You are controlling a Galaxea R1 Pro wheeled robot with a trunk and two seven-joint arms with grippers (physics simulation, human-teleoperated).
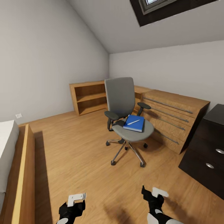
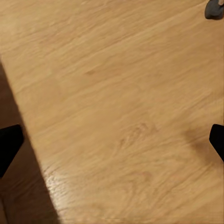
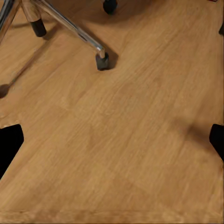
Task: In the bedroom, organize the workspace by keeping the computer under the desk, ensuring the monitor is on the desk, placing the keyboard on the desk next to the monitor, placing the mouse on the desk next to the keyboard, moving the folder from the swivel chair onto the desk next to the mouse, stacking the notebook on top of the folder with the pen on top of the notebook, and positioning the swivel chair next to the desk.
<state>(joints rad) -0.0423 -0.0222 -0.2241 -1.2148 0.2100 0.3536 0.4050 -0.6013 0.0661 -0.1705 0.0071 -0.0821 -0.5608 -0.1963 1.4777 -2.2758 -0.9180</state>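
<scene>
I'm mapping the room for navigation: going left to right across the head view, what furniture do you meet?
Bed → open wooden shelf → swivel chair, carrying the folder with the pen on it → light wooden drawers → dark drawer unit.

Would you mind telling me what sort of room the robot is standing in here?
Most likely an attic bedroom used as a study: a sloped ceiling with a skylight, a bed edge at the left, and a grey swivel chair beside wooden drawers.
</scene>
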